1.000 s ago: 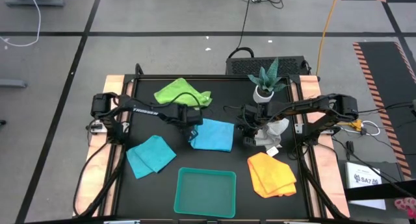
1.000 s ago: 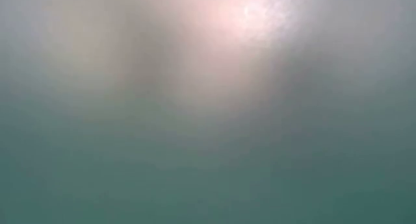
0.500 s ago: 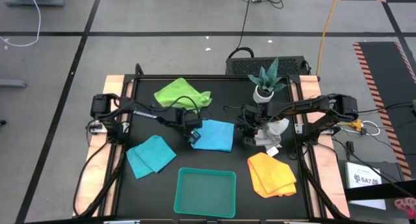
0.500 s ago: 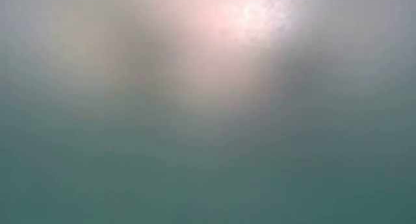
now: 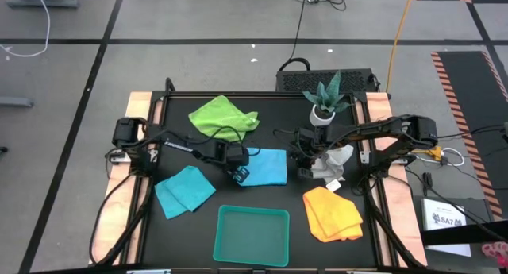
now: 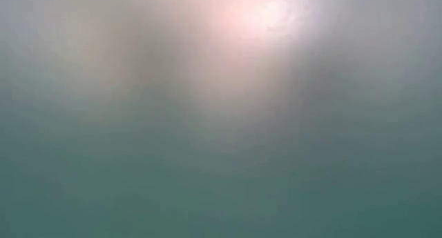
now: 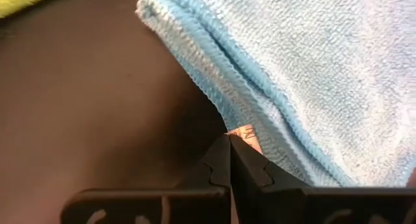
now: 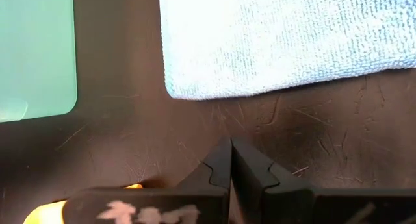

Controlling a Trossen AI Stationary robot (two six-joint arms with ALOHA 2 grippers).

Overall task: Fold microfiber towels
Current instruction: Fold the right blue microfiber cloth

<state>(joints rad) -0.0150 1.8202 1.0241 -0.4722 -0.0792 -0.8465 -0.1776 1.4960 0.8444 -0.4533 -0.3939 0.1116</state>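
Note:
A turquoise towel [image 5: 268, 167] lies flat at the table's middle; it also shows in the left wrist view [image 7: 312, 68]. My left gripper [image 5: 238, 174] is shut at its left hemmed edge. My right gripper [image 5: 305, 169] is shut over bare table between that towel [image 8: 286, 36] and the crumpled grey-white towel [image 5: 337, 157]. A lime green towel [image 5: 222, 115] lies at the far left, a second turquoise towel [image 5: 184, 191] at the near left, and a yellow-orange towel [image 5: 332, 213] at the near right. My left gripper [image 7: 229, 141] points nearly straight down, its arm reaching in from the table's left, with its shut fingertips right at the towel's hemmed left edge [image 7: 260, 130]. A small pale tag [image 7: 246, 134] shows at the tips. I cannot tell whether the fingers pinch it or only touch it.
A teal plastic tray [image 5: 218, 234] stands at the near middle; it also shows in the right wrist view [image 8: 32, 49]. A potted plant [image 5: 324, 99] stands at the far right. The low view shows only a teal-grey blur.
My left gripper has moved a little toward the table's near edge along the centre turquoise towel's left edge, staying shut. My right arm has kept still.

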